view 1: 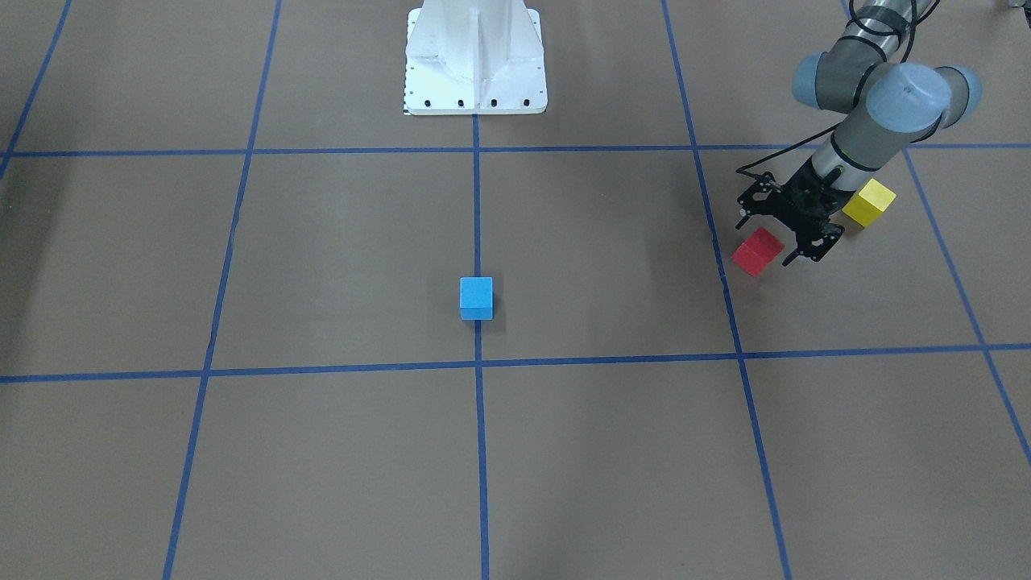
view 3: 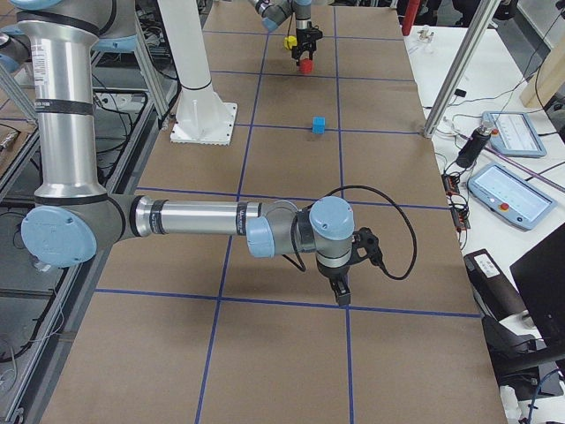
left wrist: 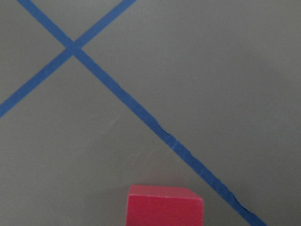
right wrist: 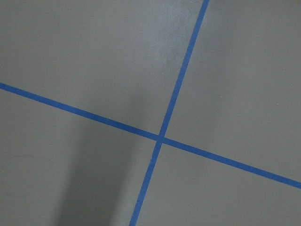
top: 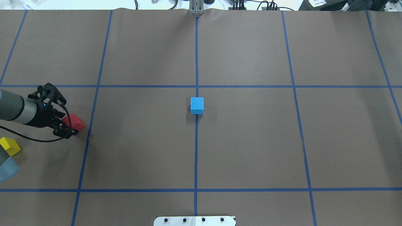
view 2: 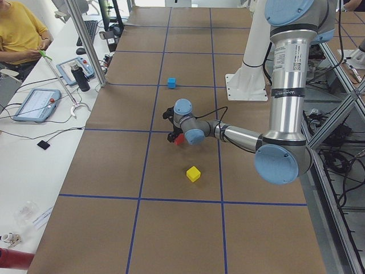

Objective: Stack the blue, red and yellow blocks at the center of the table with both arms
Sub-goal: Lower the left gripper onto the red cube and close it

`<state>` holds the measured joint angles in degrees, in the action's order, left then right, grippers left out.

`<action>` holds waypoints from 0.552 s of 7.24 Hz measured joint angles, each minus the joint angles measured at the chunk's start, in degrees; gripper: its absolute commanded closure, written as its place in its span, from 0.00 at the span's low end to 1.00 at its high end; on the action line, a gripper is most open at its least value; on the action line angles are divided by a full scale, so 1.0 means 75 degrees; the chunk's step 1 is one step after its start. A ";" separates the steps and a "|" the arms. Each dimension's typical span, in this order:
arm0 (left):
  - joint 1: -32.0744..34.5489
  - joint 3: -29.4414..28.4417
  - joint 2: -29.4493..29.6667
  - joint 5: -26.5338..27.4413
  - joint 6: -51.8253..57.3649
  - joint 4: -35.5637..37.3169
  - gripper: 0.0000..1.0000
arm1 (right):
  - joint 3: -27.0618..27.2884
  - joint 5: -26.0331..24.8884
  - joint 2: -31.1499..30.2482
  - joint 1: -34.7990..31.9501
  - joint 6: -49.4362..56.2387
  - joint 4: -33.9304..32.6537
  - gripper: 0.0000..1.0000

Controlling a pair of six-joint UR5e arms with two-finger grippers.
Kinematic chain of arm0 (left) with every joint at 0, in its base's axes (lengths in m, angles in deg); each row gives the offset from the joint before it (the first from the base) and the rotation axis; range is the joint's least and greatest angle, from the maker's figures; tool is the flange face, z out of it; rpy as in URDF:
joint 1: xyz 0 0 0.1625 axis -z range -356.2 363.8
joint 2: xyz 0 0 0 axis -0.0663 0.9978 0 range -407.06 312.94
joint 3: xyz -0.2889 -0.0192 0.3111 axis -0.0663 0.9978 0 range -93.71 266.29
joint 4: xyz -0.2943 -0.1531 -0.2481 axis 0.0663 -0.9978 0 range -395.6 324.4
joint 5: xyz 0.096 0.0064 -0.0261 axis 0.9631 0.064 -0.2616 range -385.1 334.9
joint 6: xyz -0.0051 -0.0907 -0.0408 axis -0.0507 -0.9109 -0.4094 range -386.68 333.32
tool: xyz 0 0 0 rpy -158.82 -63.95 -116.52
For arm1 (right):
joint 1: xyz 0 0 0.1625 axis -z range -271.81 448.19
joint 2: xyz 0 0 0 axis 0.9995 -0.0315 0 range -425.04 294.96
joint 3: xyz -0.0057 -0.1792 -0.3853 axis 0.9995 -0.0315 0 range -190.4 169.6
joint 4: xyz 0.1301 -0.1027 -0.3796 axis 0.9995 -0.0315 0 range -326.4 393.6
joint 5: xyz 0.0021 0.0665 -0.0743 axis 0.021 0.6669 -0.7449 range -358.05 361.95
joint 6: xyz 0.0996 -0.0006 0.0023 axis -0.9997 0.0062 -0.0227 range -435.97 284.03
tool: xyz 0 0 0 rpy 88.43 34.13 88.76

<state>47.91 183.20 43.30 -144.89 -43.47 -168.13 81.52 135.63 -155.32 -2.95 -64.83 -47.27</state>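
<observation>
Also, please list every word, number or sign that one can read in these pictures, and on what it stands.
No text can be read.
Print band on the left arm: too small to read.
Print band on the right arm: likewise.
White label at the overhead view's top edge: blurred.
The blue block, red block and yellow block: no print.

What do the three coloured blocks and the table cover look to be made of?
Blue block, red block and yellow block: likely painted wood or plastic; flat matte colour, sharp edges, no glare. Table cover: seemingly brown kraft paper, matte, its far edge rippled.
</observation>
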 measured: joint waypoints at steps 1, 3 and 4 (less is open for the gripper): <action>-0.0048 -0.0049 0.0029 0.0002 -0.0066 0.0001 0.85 | 0.0000 -0.0014 -0.0013 0.0000 0.0001 0.0000 0.00; -0.0072 -0.0027 0.0054 0.0064 -0.0170 0.0001 1.00 | -0.0009 -0.0019 -0.0020 0.0000 0.0002 0.0000 0.00; -0.0071 0.0083 0.0077 0.0156 -0.0189 0.0004 1.00 | -0.0045 -0.0018 -0.0020 0.0000 0.0000 -0.0006 0.00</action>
<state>47.37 183.82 43.89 -143.72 -44.89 -168.09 81.19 135.50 -155.48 -2.95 -64.83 -47.31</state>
